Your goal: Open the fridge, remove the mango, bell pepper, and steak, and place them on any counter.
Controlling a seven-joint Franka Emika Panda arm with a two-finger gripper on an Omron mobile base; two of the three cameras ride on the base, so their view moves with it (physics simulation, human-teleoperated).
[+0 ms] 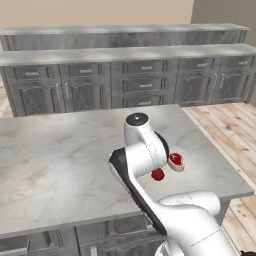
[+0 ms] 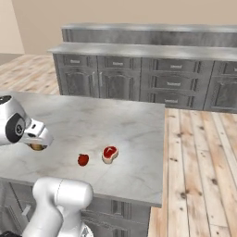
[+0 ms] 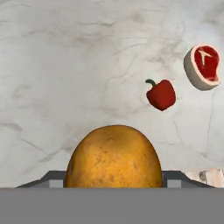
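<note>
Mango (image 3: 113,156) sits clamped in the claw (image 3: 113,180) above the counter (image 3: 65,65), pepper (image 3: 161,94) nearby

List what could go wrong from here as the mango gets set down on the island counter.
1. The mango is rounded; released onto the flat counter, it may roll, possibly toward the near edge.
2. The bell pepper and steak lie close together nearby; a rolling mango or a sweeping arm could knock them.
3. The mango hides the space between the fingers in the hand view, so how securely it is held is hard to judge; it could slip and drop early.
</note>
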